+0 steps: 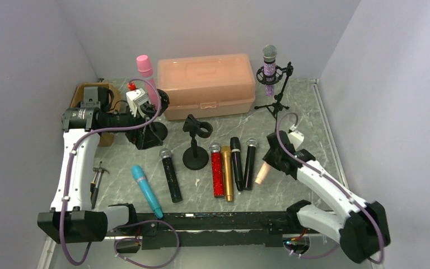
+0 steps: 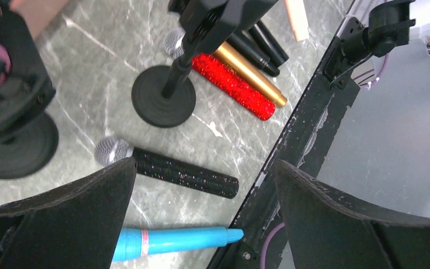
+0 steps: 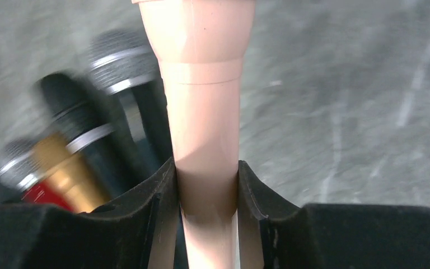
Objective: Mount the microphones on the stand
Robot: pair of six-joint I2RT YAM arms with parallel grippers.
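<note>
Peach microphone (image 3: 201,84) — above tabletop (image 1: 308,112), right end of the row (image 1: 228,168), handle pinched on both sides by right hand (image 3: 205,185), long axis straight out from it. Empty stand (image 1: 196,147) leftward, past the row. Left hand (image 2: 204,165) spread wide, holding nothing.

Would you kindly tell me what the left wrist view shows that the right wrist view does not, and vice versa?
Only the left wrist view: the teal microphone, a black speckled microphone lying alone, the round-based stand, and the open left pincer holding nothing.
Only the right wrist view: the right pincer closed on both sides of the peach microphone.
Both: the red glitter microphone, the gold microphone, the black microphones beside them, a piece of the peach one, and the marbled table.
</note>
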